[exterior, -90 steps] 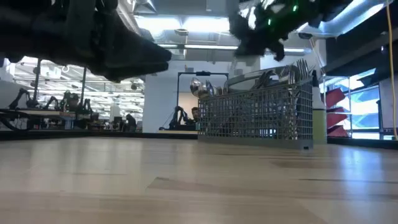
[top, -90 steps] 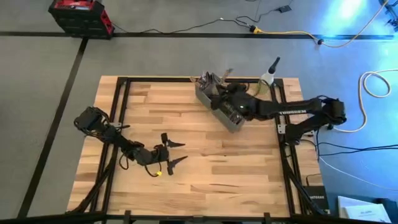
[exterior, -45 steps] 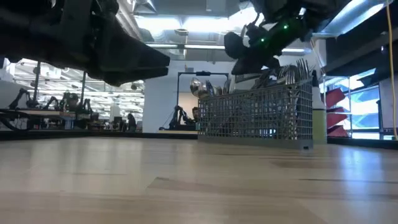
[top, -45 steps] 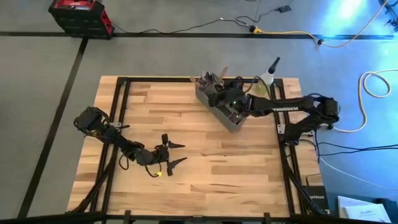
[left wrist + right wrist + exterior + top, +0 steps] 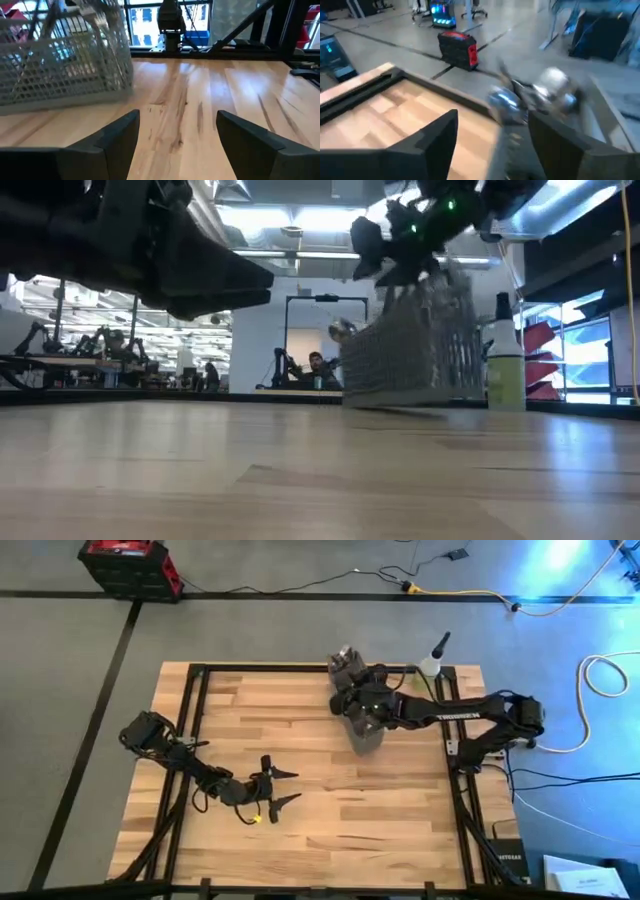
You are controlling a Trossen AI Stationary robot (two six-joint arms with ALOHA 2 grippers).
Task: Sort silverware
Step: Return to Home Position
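I am turning and shifting the gray mesh basket [image 5: 366, 738] with my right pincer, its fingers spread apart and gripping nothing. The silverware [image 5: 552, 85] is standing inside the basket, with spoon bowls poking above its rim. The basket is sitting on the wooden surface [image 5: 300, 850], near a white bottle [image 5: 431, 664]. My left pincer [image 5: 287, 786] is waiting well apart from the basket, fingers likewise released

Basket [image 5: 420, 360]: gray wire mesh. Silverware [image 5: 554, 87]: shiny silver. Worktop [image 5: 330, 840]: pale wood planks. Frame [image 5: 260, 667]: black. Toolbox [image 5: 128, 565]: red, black.
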